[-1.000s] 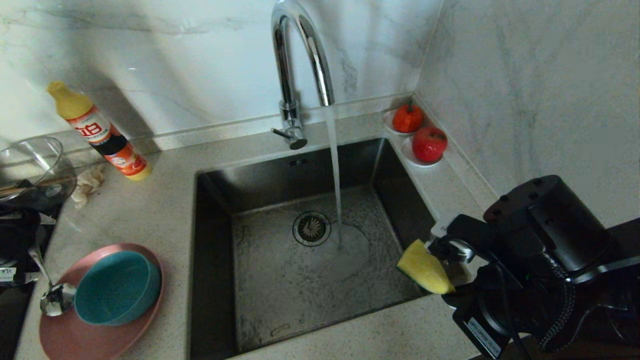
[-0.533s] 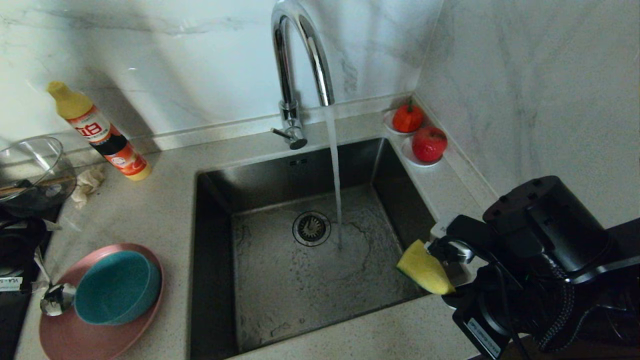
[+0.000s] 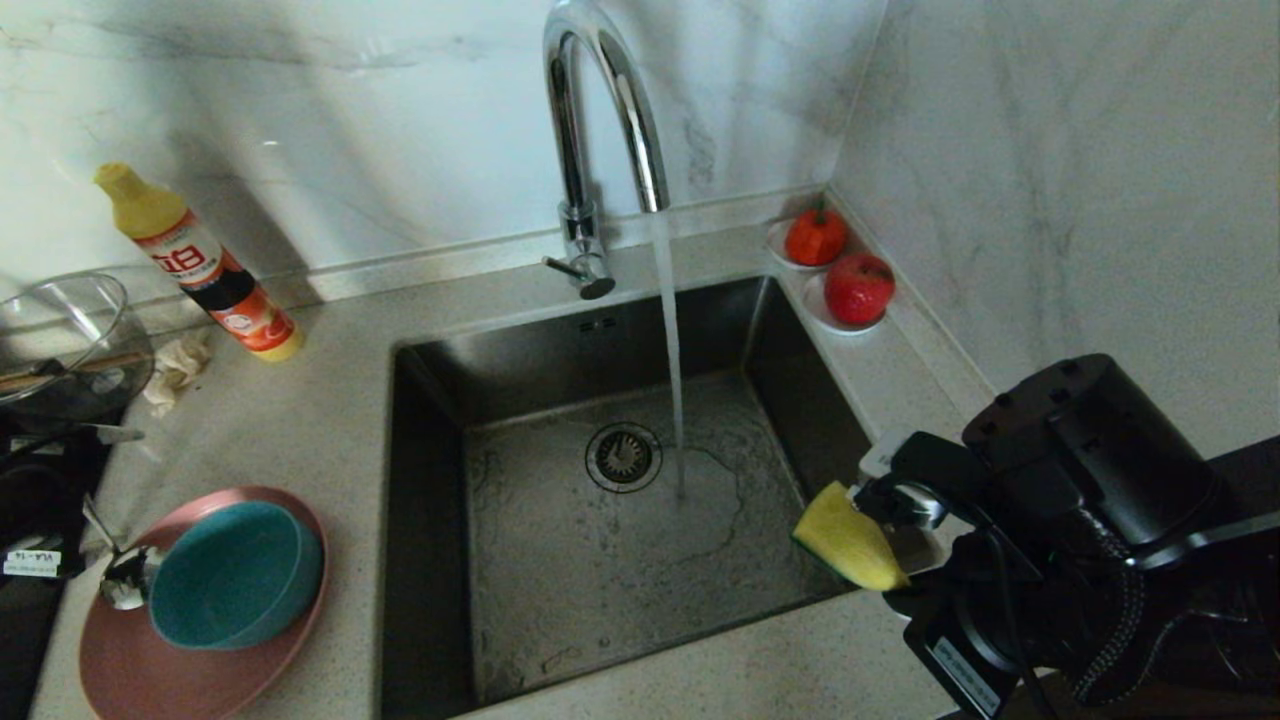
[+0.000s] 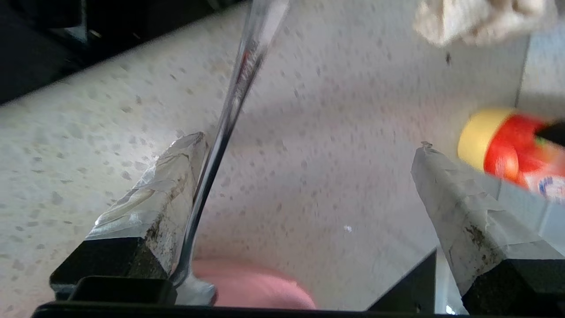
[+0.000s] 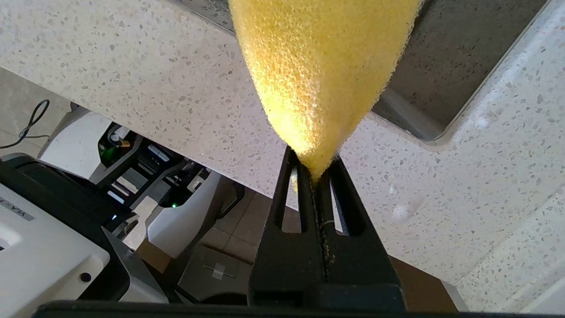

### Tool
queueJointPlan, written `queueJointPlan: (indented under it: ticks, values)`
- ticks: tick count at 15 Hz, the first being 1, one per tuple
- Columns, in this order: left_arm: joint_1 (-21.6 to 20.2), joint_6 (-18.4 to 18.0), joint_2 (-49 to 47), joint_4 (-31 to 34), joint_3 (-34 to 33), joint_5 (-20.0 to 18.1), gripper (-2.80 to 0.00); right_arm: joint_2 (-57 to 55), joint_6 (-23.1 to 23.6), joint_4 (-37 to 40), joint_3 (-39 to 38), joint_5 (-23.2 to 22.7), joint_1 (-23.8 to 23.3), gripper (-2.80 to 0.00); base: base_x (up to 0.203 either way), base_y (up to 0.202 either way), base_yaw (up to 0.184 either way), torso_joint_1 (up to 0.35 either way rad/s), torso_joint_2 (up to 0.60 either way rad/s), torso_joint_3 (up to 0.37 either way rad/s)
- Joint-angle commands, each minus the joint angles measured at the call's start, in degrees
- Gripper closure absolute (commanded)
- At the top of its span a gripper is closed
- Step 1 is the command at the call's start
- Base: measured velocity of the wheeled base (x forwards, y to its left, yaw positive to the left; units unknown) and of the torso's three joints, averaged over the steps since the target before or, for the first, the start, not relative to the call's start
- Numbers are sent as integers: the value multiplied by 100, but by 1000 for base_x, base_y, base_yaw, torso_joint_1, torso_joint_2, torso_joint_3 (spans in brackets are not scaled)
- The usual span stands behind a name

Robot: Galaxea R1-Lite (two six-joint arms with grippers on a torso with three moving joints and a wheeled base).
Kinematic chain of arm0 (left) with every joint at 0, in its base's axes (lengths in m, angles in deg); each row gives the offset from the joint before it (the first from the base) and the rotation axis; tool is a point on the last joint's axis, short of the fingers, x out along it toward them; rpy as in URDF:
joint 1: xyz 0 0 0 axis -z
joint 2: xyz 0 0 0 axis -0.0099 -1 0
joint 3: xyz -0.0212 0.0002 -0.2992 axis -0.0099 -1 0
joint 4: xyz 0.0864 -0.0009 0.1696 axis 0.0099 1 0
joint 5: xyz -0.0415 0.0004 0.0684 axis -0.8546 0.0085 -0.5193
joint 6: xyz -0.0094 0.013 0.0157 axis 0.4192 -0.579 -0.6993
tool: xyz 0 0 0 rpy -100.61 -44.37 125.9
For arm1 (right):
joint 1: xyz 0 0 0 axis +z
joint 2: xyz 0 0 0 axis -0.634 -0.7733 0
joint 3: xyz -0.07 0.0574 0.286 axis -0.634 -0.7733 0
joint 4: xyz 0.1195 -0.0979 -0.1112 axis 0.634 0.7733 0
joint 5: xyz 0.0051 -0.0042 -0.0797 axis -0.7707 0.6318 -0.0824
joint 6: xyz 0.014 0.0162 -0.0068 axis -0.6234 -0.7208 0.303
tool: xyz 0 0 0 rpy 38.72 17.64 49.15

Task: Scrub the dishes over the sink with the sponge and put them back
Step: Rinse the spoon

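Observation:
A pink plate [image 3: 200, 680] lies on the counter left of the sink [image 3: 560, 610]. It carries a teal bowl [image 3: 235, 575]. The spoon [image 3: 122, 585] rests with its scoop on the plate's rim. My left gripper [image 4: 312, 140] is open wide above the counter beside the plate [image 4: 251, 287], mostly cut off in the head view. The spoon's handle [image 4: 229, 110] leans against the inside of one taped finger [image 4: 167, 190], ungripped. At the sink's right front corner my right gripper [image 5: 314, 165] is shut on the yellow sponge [image 3: 850, 548].
Water runs from the chrome tap [image 3: 600, 120] into the sink near the drain strainer [image 3: 622, 457]. A detergent bottle [image 3: 200, 265], a beige cloth scrap [image 3: 178, 365] and a glass bowl [image 3: 60, 335] stand at the back left. Two red fruits on saucers [image 3: 842, 270] fill the back right corner.
My left arm has turned and shifted at the left edge. The spoon has slid a little toward the teal bowl with its handle tilted. The right arm and sponge have stayed still.

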Motion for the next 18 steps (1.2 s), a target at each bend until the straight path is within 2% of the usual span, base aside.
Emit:
queueJointPlan:
  ticks: [1, 3, 6, 8, 11, 13, 16, 18]
  values:
    - [-5, -45, 63, -181, -185, -136, -280, -6, 2, 11, 7, 8, 2, 0, 0, 0, 0, 0, 0, 0]
    - [-9, -239, 95, -705, -493, -319, -280, -6, 2, 20, 7, 8, 2, 0, 0, 0, 0, 0, 0, 0]
    - [-24, -323, 21, -1486, -883, -442, -280, -6, 2, 29, 7, 8, -42, 0, 0, 0, 0, 0, 0, 0]
    - [-116, -398, 14, -1553, -928, -448, -280, -15, 2, 29, 7, 15, -51, 0, 0, 0, 0, 0, 0, 0]
    - [-299, -714, 14, -1601, -867, -466, -280, -23, 11, 20, 7, 8, -51, 0, 0, 0, 0, 0, 0, 0]
    - [-456, -842, 24, -1922, -899, -843, -280, -33, 11, 3, 15, 8, -51, 0, 0, 0, 0, 0, 0, 0]
    - [-510, -942, -21, -1997, -920, -1011, -280, -23, 11, 3, 15, 8, -61, 0, 0, 0, 0, 0, 0, 0]
    - [-534, -1080, -117, -2005, -944, -1288, -280, -15, 11, 3, 24, 8, -86, 0, 0, 0, 0, 0, 0, 0]
